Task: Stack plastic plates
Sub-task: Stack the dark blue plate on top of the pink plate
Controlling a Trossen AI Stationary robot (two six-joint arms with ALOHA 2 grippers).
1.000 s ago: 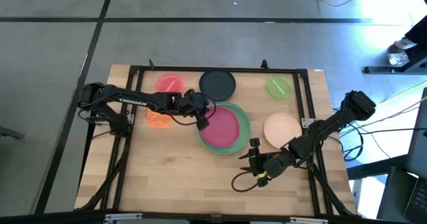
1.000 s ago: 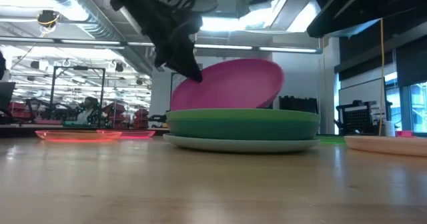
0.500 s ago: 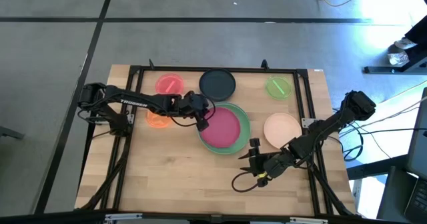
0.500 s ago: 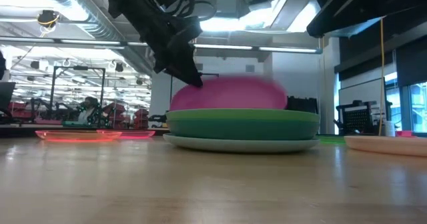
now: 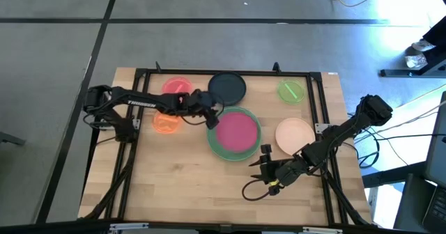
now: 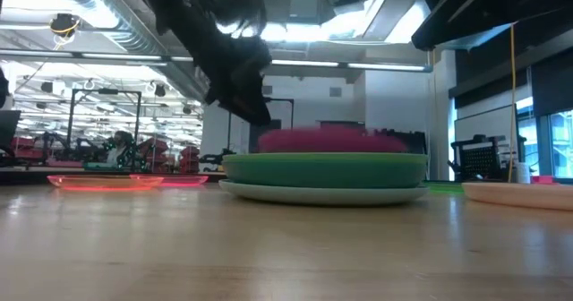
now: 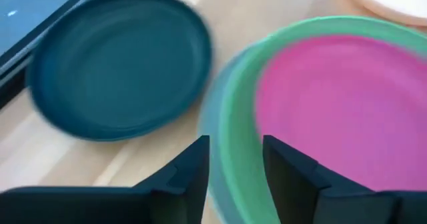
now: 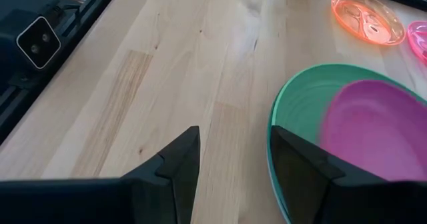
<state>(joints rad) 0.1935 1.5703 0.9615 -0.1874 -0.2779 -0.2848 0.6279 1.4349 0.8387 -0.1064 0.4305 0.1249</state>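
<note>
The magenta plate (image 5: 237,131) lies flat in the green plate (image 5: 252,147), which tops a stack of large plates (image 6: 322,177) at the table's middle. My left gripper (image 5: 210,120) is open and hovers just above the stack's left rim (image 7: 220,124), clear of it. A dark plate (image 7: 120,64) sits at the far edge, and the peach plate (image 5: 294,135) lies to the right. The small red (image 5: 177,88), orange (image 5: 166,124) and green (image 5: 291,90) plates lie apart on the table. My right gripper (image 5: 265,161) waits open near the front, to the right of the stack.
A black frame (image 5: 139,72) runs around the work area. Bare wood lies in front of the stack (image 8: 167,84). The peach plate's rim shows at the right of the low view (image 6: 519,193).
My left gripper has opened and let go of the magenta plate's left edge, then moved a little toward the far side. The plate, which was tilted with its left side held up, has dropped flat into the green plate.
</note>
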